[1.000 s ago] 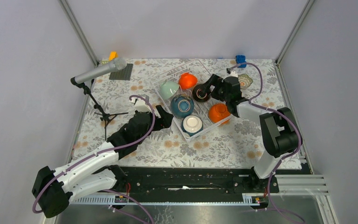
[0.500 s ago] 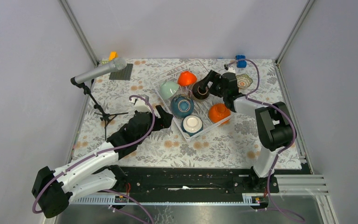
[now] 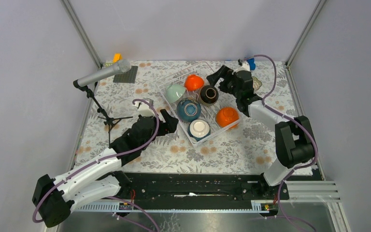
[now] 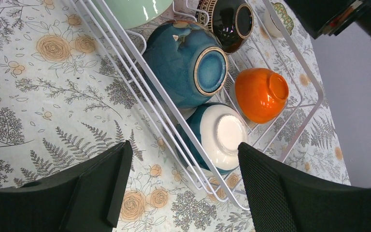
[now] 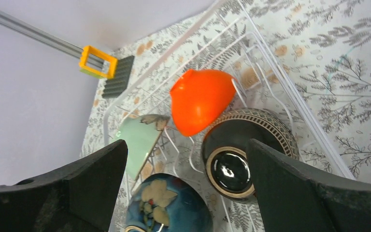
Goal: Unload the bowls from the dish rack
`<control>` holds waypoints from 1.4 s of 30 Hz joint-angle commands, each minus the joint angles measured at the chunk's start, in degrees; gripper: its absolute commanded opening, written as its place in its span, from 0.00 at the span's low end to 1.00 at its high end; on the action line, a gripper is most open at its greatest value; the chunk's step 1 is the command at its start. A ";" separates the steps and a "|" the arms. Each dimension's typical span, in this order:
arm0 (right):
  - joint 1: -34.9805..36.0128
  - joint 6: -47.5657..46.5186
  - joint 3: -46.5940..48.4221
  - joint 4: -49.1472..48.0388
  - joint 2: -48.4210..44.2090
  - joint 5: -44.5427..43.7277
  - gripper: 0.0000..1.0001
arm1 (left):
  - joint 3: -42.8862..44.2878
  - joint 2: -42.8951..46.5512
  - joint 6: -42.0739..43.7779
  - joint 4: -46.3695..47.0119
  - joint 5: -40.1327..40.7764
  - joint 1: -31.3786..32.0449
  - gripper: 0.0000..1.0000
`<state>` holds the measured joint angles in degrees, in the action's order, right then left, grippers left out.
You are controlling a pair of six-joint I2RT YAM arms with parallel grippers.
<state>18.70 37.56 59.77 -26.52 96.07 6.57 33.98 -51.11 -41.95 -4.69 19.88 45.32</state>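
Rack point(image 3: 181, 75) sits mid-surface point(image 3: 222, 150) with six bowls in it: mint point(image 3: 175, 92), far orange point(image 3: 193, 82), brown point(image 3: 208, 94), teal point(image 3: 189, 109), white-bottomed point(image 3: 199, 128) and near orange point(image 3: 227, 116). I see my left tool point(image 4: 183, 157) released just beside the rack's left wall. My right tool point(image 5: 186, 159), spread wide and empty, hovers near the brown bowl. A patterned bowl point(image 4: 278, 19) lies outside.

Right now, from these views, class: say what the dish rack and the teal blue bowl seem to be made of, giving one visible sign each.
The dish rack: probably metal wire coated white; thin, smooth, evenly bent rods. The teal blue bowl: likely glazed ceramic; glossy mottled surface with highlights and a tan foot ring.
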 commanded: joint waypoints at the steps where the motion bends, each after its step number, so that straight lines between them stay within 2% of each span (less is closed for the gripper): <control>1: 0.23 -0.60 1.21 -2.11 -4.17 -0.72 1.00 | 0.28 1.68 0.60 0.41 1.07 -0.23 0.86; 12: 3.07 -0.60 3.46 -2.11 -8.68 -0.72 1.00 | 2.61 -0.34 3.07 1.18 3.28 -0.34 0.89; 19: 6.46 -0.60 6.23 -2.11 -7.74 -0.72 1.00 | 9.29 -8.35 6.78 2.49 2.90 -6.33 0.88; 20: 6.90 -22.17 6.47 26.45 -7.87 -9.93 0.80 | 10.41 -9.72 7.39 2.95 2.70 -7.37 0.87; 21: 7.08 -26.41 6.62 31.97 -7.97 -10.86 0.74 | 11.34 -11.00 8.26 3.57 2.70 -8.38 0.87; 27: 7.12 -25.97 7.88 32.94 -8.99 -7.35 0.74 | 17.19 -18.85 18.68 9.04 1.73 -10.24 0.92; 33: 7.14 -25.47 7.73 32.85 -10.74 -6.83 0.74 | 24.52 -26.84 29.56 9.02 1.23 -10.37 0.99; 39: 7.14 -24.49 6.98 32.64 -12.29 -6.68 0.87 | 32.23 -36.09 35.87 4.82 4.69 -10.35 0.99; 42: 7.14 -23.77 6.31 32.03 -12.93 -6.71 0.80 | 35.43 -39.67 38.62 2.81 6.95 -10.38 0.99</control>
<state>25.56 13.52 65.19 6.24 86.15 0.51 64.77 -87.79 -9.23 -0.34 23.18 35.18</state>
